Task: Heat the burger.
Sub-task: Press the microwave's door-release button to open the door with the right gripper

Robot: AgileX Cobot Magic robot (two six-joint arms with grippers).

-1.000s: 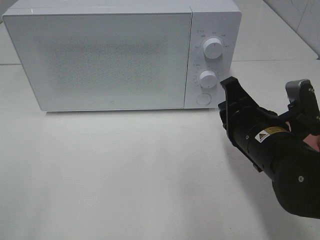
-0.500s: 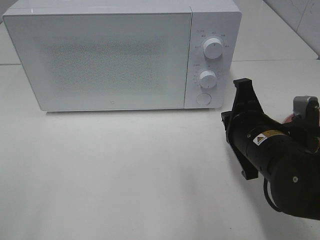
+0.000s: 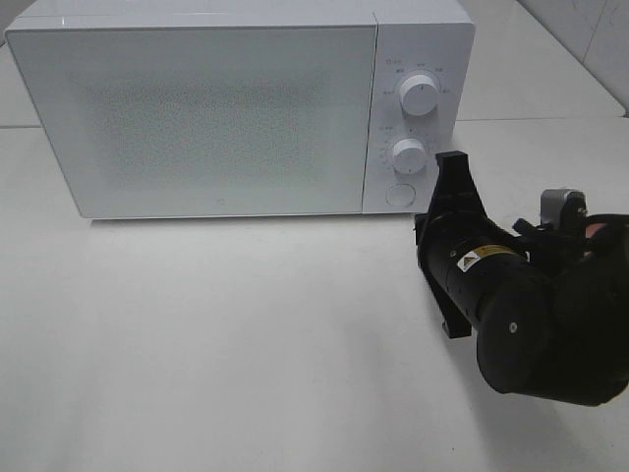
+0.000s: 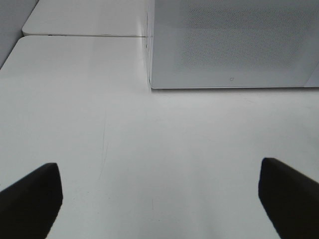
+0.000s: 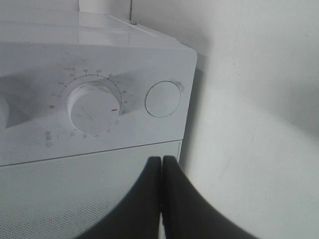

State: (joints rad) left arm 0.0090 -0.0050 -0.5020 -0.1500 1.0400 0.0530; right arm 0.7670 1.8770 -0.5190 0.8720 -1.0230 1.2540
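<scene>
White table (image 3: 246, 344), closed white microwave (image 3: 197, 118) directly on its far part.

White microwave (image 3: 241, 113) with grey-speckled door (image 3: 187, 128), white table (image 3: 216, 354), black right pincer (image 5: 160, 160).

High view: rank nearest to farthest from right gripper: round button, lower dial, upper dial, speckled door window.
1. Lower white dial and round white button, just left of right gripper: too close to call.
2. Upper white dial, higher up.
3. Speckled door window, far left.
</scene>
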